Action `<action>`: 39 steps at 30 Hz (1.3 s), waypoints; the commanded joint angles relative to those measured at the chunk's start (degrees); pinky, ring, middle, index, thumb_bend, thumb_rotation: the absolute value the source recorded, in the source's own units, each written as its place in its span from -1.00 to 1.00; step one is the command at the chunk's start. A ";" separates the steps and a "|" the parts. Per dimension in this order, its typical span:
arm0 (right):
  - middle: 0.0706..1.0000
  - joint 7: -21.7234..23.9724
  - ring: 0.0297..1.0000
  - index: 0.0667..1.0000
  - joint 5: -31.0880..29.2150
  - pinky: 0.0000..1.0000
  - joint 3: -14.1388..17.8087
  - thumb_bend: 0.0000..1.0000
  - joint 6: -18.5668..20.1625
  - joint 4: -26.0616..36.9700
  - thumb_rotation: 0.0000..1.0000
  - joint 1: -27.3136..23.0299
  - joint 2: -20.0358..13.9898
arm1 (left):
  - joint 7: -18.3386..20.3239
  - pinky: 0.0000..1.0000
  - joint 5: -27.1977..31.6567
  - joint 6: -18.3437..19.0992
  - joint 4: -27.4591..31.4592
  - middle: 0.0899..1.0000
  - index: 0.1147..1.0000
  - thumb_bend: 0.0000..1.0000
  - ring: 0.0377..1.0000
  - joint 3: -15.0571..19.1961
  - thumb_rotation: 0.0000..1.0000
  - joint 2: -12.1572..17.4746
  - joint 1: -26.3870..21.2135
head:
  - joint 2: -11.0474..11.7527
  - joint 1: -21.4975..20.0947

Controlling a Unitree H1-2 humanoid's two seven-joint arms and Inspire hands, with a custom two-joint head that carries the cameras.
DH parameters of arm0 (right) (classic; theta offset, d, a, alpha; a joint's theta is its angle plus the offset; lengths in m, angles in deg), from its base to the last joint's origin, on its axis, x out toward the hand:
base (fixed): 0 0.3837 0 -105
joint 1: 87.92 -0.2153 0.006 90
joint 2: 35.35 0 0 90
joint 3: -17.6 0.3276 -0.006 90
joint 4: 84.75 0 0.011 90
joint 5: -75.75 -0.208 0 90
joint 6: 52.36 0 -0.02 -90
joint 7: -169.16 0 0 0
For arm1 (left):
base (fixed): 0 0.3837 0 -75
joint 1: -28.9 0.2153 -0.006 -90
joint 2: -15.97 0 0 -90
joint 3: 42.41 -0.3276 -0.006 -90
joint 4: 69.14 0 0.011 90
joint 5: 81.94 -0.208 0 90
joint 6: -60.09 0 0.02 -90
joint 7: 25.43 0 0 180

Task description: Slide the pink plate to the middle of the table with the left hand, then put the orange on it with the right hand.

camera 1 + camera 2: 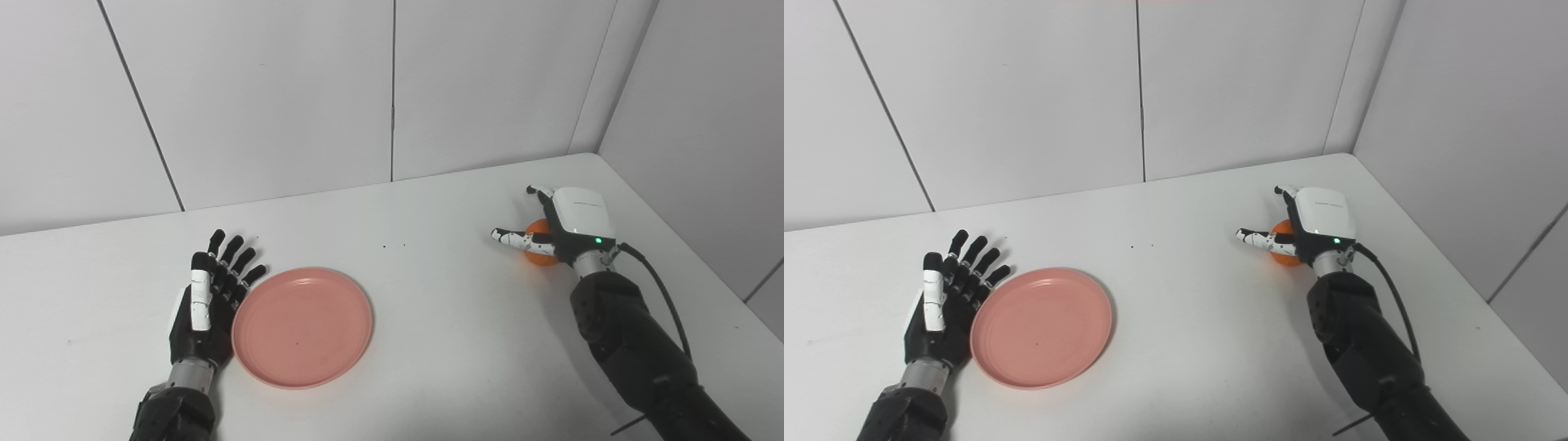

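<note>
Two hands are over the white tabletop (pixel 441 318). At about 8 o'clock lies the pink plate (pixel 302 326). It is flat on the tabletop and has nothing on it. The left hand (pixel 205 306) is just beside the plate, at the plate's 9 o'clock side. Its palm side looks to touch the plate's rim. That hand is spread wide with its fingers (pixel 236 263) straight, pointing to 12 o'clock, and it grips nothing.

Far over at 3 o'clock is the orange (pixel 539 250), well apart from the plate. It sits on the tabletop near the corner where the two walls meet. The right hand (pixel 560 229) is on top of the orange and is still open around it, so only part of the orange shows. Its thumb sticks out toward 9 o'clock. The hand does not grip the orange tight yet.
</note>
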State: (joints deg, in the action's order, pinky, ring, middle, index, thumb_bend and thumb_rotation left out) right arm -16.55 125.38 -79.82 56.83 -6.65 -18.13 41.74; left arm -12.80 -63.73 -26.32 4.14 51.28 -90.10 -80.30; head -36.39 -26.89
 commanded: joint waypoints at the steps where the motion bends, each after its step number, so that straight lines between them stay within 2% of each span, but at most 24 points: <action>1: 0.65 -1.22 0.68 0.58 -0.54 0.61 0.19 0.82 -1.74 0.67 0.70 -2.62 -1.25 | -1.05 0.63 -0.65 3.73 -1.88 0.88 1.00 0.73 0.83 -0.44 0.69 -0.15 2.30 | -0.04 0.09; 5: 0.65 -0.62 0.63 0.59 -0.48 0.53 -0.74 0.81 -1.28 -0.19 0.71 -3.04 -1.34 | -1.00 0.63 -0.41 3.96 -1.49 0.88 1.00 0.75 0.83 -0.27 0.68 -0.04 2.07 | -0.26 0.19; 12: 0.58 -1.16 0.58 0.55 -3.00 0.47 -0.55 0.83 -1.53 -1.19 0.64 -2.77 -0.72 | -1.50 0.62 -0.66 4.37 -1.16 0.89 1.00 0.74 0.83 -0.30 0.68 -0.15 2.25 | -0.43 0.41; 16: 0.54 -0.14 0.49 0.51 -3.96 0.23 -0.96 0.84 -0.56 -0.96 0.63 -1.89 -0.42 | -1.70 0.59 -0.73 4.71 -0.64 0.87 1.00 0.73 0.82 -0.41 0.67 -0.29 2.47 | -0.52 0.45; 22: 0.46 0.54 0.37 0.44 -4.62 0.09 -1.44 0.81 0.84 -2.06 0.63 -0.50 0.61 | -1.80 0.57 -0.68 5.34 0.35 0.88 1.00 0.72 0.82 -0.58 0.67 -0.18 2.78 | -1.09 0.96; 25: 0.34 0.20 0.21 0.37 -5.13 -0.03 -1.21 0.77 1.06 -3.76 0.64 -0.44 1.00 | -1.48 0.58 -0.73 5.52 0.71 0.89 1.00 0.73 0.83 -0.67 0.68 0.15 2.83 | -1.21 0.99; 27: 0.18 0.10 0.03 0.29 -5.43 -0.17 -0.87 0.77 1.49 -4.27 0.62 -0.52 1.25 | -1.31 0.59 -0.78 5.48 0.81 0.89 1.00 0.72 0.83 -0.67 0.69 0.37 2.86 | -1.33 0.90; 31: 0.03 -0.82 -0.16 0.19 -5.70 -0.33 -0.39 0.75 1.59 -5.23 0.57 -0.46 1.49 | -1.48 0.55 -0.75 6.05 1.01 0.87 1.00 0.72 0.82 -0.64 0.69 0.44 2.75 | -1.39 0.89; 39: -0.02 -1.78 -0.21 0.10 -7.09 -0.34 0.30 0.71 1.19 -5.99 0.47 0.48 1.64 | -1.96 0.52 -1.15 6.53 1.30 0.86 1.00 0.74 0.80 -0.74 0.69 0.31 2.63 | -1.69 0.92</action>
State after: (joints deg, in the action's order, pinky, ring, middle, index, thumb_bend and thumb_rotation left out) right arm -19.80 119.60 -79.47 57.08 -11.83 -18.95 43.20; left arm -13.44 -63.98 -23.88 6.56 50.96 -90.01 -79.44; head -38.14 -26.02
